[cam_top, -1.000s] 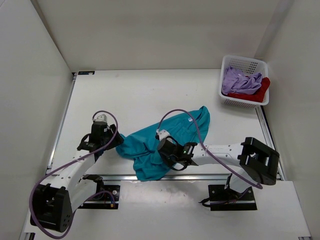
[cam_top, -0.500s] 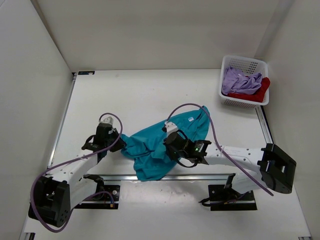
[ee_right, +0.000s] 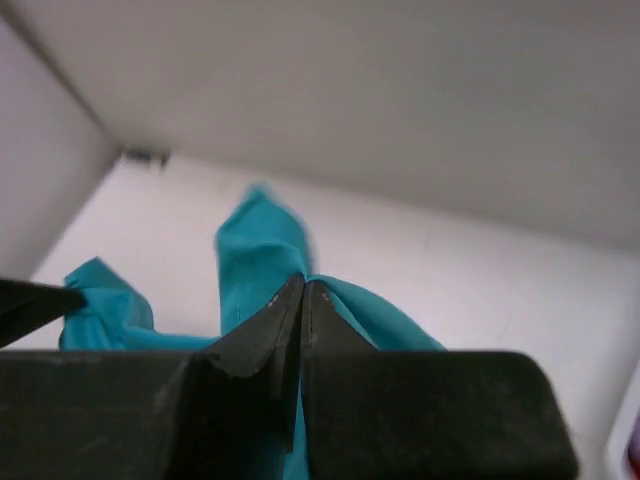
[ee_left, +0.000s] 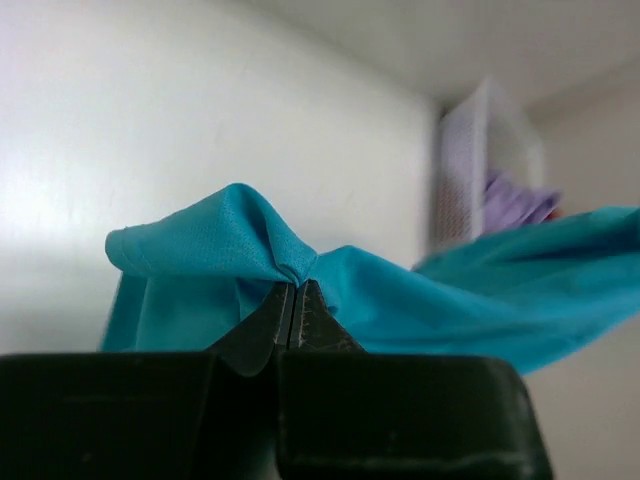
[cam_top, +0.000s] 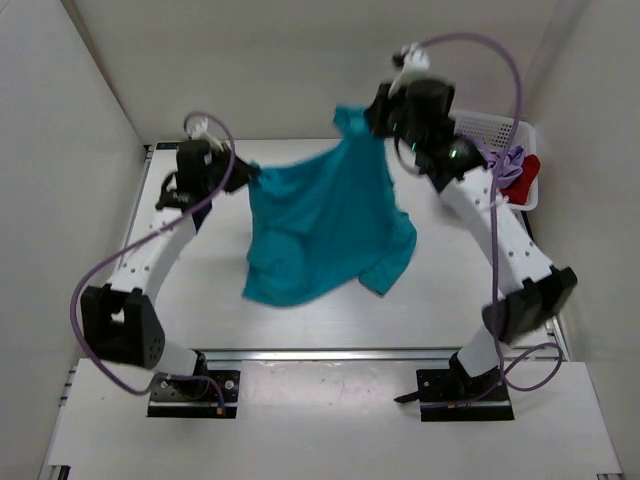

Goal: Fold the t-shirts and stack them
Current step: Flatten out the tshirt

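left gripper (ee_left: 295, 288): I read the jaws as pinched fully together on a bunched corner of the teal shirt (cam_top: 322, 215). The cloth puckers right at the tips.
right gripper (ee_right: 303, 285): the jaws are likewise pressed tight, with a fold of the same shirt caught between them.
teal shirt: it hangs in the air between the two grippers, over the middle of the table (cam_top: 190, 290). It is held by its upper left and upper right corners, and the right corner sits higher and farther back than the left. The body drapes down toward the near side. I cannot tell whether the lower edge touches the table.
arms: both are raised, the left reaching to the far left and the right to the far right.
basket (cam_top: 492, 118): white lattice, in the far right corner, partly hidden behind the right arm.
lavender shirt (cam_top: 506, 160): crumpled in the basket.
red shirt (cam_top: 526, 176): in the basket at its right side, against the lavender one.
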You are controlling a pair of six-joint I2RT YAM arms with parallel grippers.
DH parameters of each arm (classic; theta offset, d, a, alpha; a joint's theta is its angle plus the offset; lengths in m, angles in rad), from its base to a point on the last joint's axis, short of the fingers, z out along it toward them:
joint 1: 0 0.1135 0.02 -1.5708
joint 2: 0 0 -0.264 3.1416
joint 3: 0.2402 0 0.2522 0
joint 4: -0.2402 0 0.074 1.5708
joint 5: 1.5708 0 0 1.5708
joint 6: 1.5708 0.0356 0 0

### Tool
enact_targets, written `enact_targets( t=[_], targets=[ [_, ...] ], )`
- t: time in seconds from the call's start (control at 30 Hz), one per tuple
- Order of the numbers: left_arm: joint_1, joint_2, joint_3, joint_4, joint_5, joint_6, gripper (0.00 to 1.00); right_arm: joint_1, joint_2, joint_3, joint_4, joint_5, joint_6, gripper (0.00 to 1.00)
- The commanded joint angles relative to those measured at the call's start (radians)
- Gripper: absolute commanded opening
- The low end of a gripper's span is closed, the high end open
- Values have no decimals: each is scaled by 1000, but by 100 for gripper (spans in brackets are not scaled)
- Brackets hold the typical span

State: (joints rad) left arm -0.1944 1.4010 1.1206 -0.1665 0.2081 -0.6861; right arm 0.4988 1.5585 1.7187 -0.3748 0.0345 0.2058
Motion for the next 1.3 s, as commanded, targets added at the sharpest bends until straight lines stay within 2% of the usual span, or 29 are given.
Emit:
enact_targets(
  t=[0.0, 0.07, 0.13, 0.17, 0.23, 0.27, 0.3, 0.33, 0.37, 0.4, 0.43, 0.47, 0.5, 0.53, 0.57, 0.6, 0.67, 0.7, 0.77, 0.8, 0.83, 0.9, 1.0, 1.03, 1.13, 1.17, 1.2, 1.27],
  targets=[
    [78, 53, 326, -5, 69, -30, 0, -65, 179, 490, -131, -93, -111, 0],
    [125, 67, 439, -39, 76, -38, 0, -54, 257, 803, -219, -59, -179, 0],
    [156, 52, 498, -44, 61, -27, 0, -52, 249, 797, -205, -50, -187, 0],
    [162, 41, 518, -65, 54, -4, 0, -55, 192, 745, -172, -70, -175, 0],
    [154, 10, 498, -86, 21, 37, 2, -49, 70, 414, -74, -93, -164, 0],
    [161, -32, 434, -81, -7, 60, 4, -42, -25, 312, 10, -93, -151, 0],
    [153, -86, 333, -49, -38, 66, 6, -36, -117, 128, 78, -93, -146, 0],
    [154, -117, 273, -45, -48, 72, 12, -25, -153, -28, 103, -96, -119, 0],
    [142, -181, 158, -28, -94, 79, 23, -22, -228, -191, 146, -105, -83, 0],
    [142, -247, 33, -13, -140, 74, 29, -23, -304, -262, 187, -107, -69, 0],
    [139, -311, -98, -5, -162, 69, 41, -4, -381, -425, 210, -128, -53, 0],
    [139, -350, -163, 8, -179, 72, 54, 7, -418, -582, 243, -155, -25, 0],
    [141, -399, -259, -23, -226, 74, 67, 21, -483, -644, 261, -160, -10, 0],
    [141, -427, -324, -62, -277, 83, 87, 26, -541, -766, 270, -189, 22, 0],
    [130, -445, -349, -76, -300, 111, 97, 35, -570, -901, 287, -235, 47, 0],
    [113, -460, -385, -96, -343, 123, 99, 56, -616, -950, 289, -248, 67, 0],
    [104, -488, -432, -114, -349, 144, 99, 89, -676, -1135, 287, -236, 134, 4],
    [96, -487, -442, -122, -354, 155, 96, 107, -702, -1169, 278, -231, 159, 5],
    [92, -497, -464, -139, -336, 161, 77, 130, -755, -1251, 248, -188, 181, 8],
    [93, -496, -469, -152, -337, 169, 73, 120, -781, -1269, 208, -179, 185, 16],
    [96, -494, -484, -157, -331, 165, 72, 112, -805, -1274, 183, -180, 193, 26],
    [98, -485, -525, -143, -290, 157, 72, 81, -836, -1292, 150, -162, 231, 38],
    [147, -447, -580, -104, -253, 126, 71, 15, -865, -1306, 146, -159, 259, 42],
    [176, -439, -599, -84, -243, 106, 71, -9, -861, -1323, 158, -185, 271, 42],
    [226, -393, -640, -18, -213, 54, 52, -11, -828, -1358, 194, -217, 299, 31],
    [240, -363, -643, 14, -214, 28, 49, 19, -827, -1366, 207, -182, 313, 22],
    [239, -329, -647, 45, -214, 14, 46, 41, -827, -1377, 218, -170, 317, 16],
    [243, -292, -644, 96, -223, -47, 45, 92, -822, -1392, 240, -124, 322, 14]
  ],
)
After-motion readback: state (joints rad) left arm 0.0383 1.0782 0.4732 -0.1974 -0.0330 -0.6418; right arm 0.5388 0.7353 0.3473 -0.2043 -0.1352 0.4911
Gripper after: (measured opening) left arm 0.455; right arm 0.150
